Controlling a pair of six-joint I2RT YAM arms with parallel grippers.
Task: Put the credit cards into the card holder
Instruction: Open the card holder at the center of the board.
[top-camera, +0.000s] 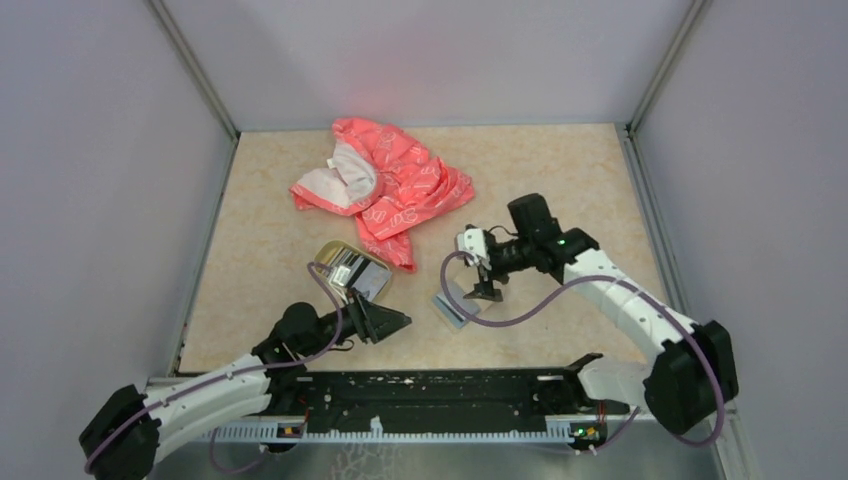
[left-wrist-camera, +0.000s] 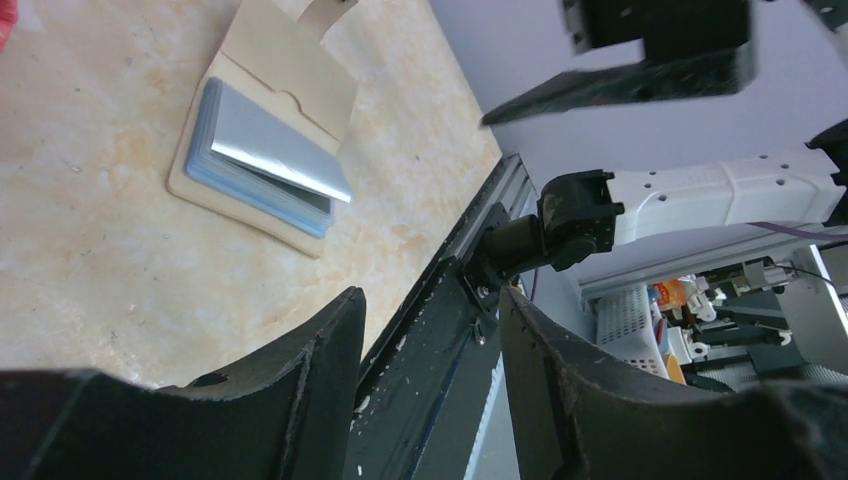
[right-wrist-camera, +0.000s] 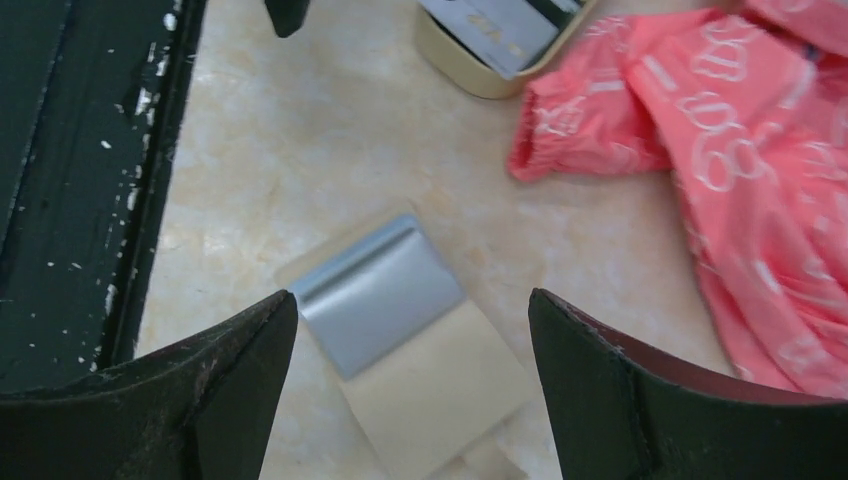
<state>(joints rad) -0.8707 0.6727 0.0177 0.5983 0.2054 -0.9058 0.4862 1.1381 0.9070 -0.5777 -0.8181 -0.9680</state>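
The card holder (top-camera: 452, 306) lies open on the table, tan with its blue-grey lining showing; it also shows in the left wrist view (left-wrist-camera: 262, 150) and the right wrist view (right-wrist-camera: 400, 330). The credit cards (right-wrist-camera: 497, 25), dark with pale stripes, lie in the oval metal dish (right-wrist-camera: 470, 72), which the top view shows left of the holder (top-camera: 350, 270). My right gripper (top-camera: 487, 293) hovers open and empty right over the holder (right-wrist-camera: 412, 312). My left gripper (top-camera: 388, 320) is open and empty just front-right of the dish, with nothing between its fingers (left-wrist-camera: 425, 335).
A crumpled pink-red patterned cloth (top-camera: 390, 185) lies at the back, close behind the dish (right-wrist-camera: 720, 130). The black rail (top-camera: 440, 390) runs along the near edge. Grey walls close the sides and back.
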